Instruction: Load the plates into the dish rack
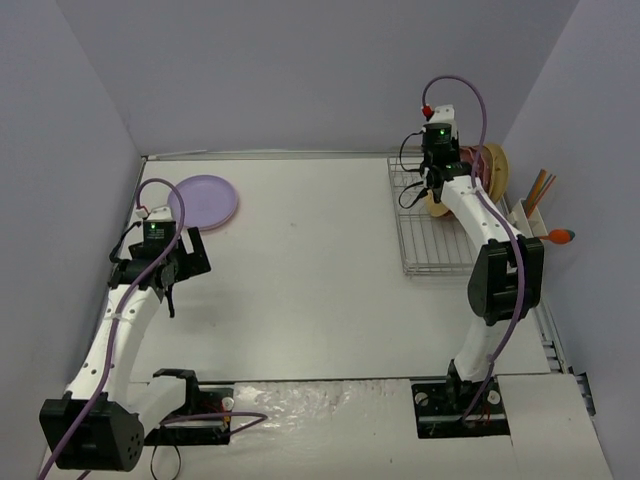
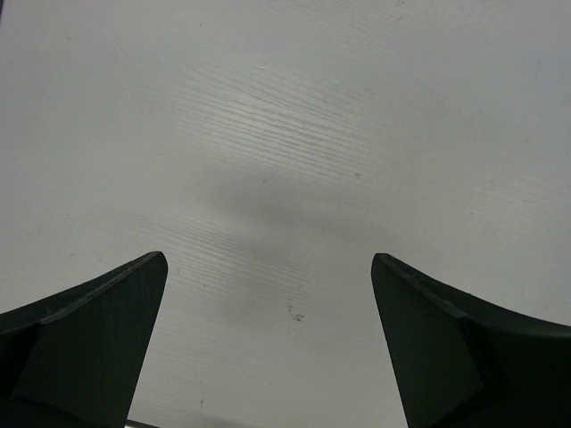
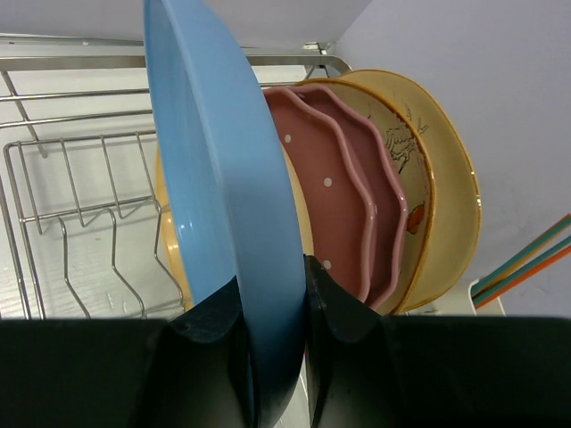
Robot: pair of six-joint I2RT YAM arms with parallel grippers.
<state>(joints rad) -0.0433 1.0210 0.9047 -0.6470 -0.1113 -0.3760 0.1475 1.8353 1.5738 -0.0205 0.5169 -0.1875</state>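
The right gripper (image 3: 272, 343) is clamped on the upright blue plate (image 3: 210, 178), crowded by pink dotted plates (image 3: 343, 209) in the dish rack (image 3: 62, 156); the left gripper (image 2: 268, 343) is spread over the white table (image 2: 312, 134).

The blue plate (image 3: 210, 196) looked smooth and glossy; the dish rack (image 3: 80, 61) was shiny metal wire; the table (image 2: 294, 116) showed matt, fine-grained white.

Blue plate (image 3: 210, 178), white-dotted pink plates (image 3: 339, 214)
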